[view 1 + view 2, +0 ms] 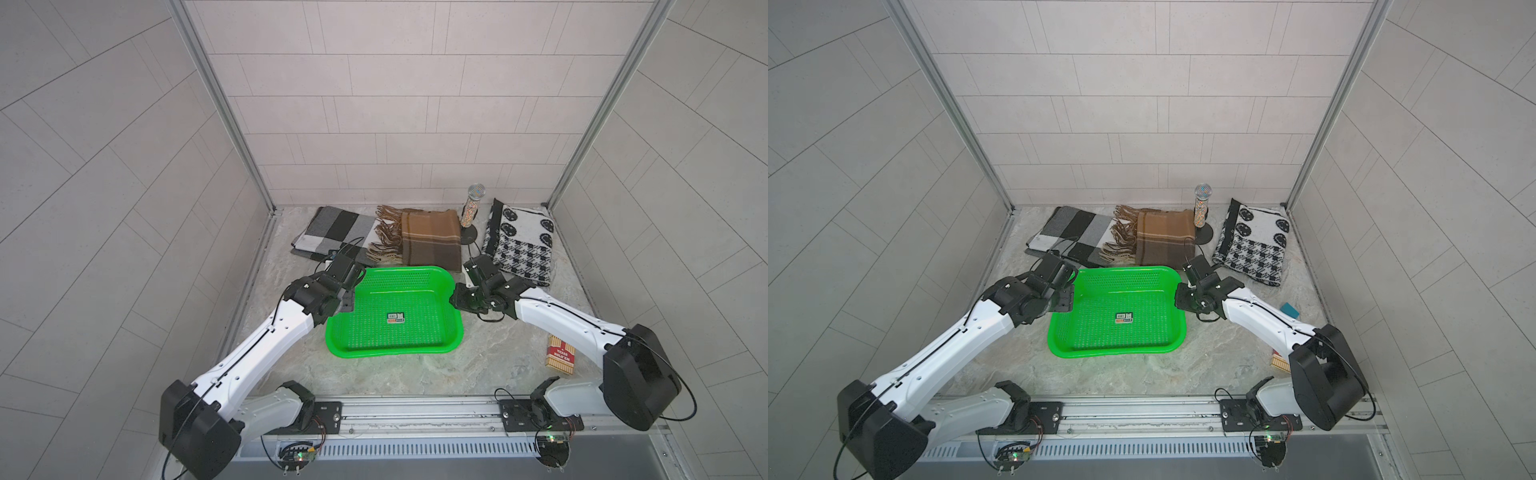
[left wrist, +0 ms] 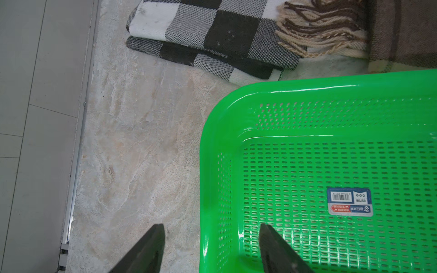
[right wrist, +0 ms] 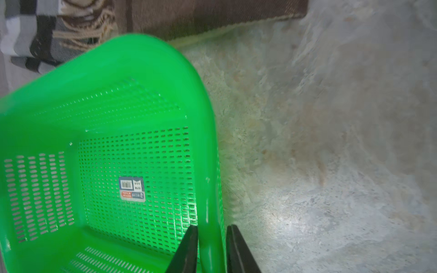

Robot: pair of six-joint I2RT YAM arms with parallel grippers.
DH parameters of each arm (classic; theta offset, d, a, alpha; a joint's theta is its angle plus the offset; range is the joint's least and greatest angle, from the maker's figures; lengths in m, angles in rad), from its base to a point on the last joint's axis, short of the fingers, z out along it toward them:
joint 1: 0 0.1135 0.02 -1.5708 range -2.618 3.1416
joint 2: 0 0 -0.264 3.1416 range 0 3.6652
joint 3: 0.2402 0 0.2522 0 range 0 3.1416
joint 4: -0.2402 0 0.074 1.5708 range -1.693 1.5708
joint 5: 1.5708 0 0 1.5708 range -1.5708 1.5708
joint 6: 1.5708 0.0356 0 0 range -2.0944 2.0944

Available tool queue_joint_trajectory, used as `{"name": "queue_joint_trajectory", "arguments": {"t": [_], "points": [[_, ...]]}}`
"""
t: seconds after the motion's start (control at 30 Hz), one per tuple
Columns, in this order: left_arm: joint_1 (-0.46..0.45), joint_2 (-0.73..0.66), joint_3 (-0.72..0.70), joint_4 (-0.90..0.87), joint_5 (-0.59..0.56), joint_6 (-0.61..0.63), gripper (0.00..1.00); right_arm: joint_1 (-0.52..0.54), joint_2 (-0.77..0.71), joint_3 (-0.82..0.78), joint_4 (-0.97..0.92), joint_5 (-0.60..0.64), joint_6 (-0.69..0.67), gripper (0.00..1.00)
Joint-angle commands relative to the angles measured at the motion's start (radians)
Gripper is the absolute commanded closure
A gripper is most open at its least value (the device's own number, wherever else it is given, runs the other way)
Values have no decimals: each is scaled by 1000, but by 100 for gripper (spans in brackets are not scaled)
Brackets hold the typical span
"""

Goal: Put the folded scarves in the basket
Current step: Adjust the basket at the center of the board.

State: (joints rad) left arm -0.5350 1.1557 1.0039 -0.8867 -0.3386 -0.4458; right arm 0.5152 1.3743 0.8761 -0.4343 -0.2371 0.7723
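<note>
Pale grey tiled walls (image 1: 395,104) close me in on three sides, joined by aluminium corner posts (image 1: 222,104). Before me lies a marbled beige-grey desk (image 1: 415,374), evenly lit.

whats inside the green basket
Only a sticker on the basket floor, nothing else. The left gripper and right gripper each have one finger inside the rim, covering small edge strips.
</note>
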Motion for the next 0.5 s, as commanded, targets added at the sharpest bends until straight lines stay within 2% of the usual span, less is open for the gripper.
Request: {"name": "queue_joint_trajectory", "arguments": {"t": [0.0, 0.23, 0.47], "points": [[4, 10, 23, 17, 12, 6, 32, 20, 4, 5, -79, -4, -35, 82], [4, 6, 23, 43, 16, -2, 33, 106, -35, -12, -58, 30, 72, 89], [4, 10, 25, 49, 21, -4, 34, 169, -30, 15, -49, 49, 112, 90]]}}
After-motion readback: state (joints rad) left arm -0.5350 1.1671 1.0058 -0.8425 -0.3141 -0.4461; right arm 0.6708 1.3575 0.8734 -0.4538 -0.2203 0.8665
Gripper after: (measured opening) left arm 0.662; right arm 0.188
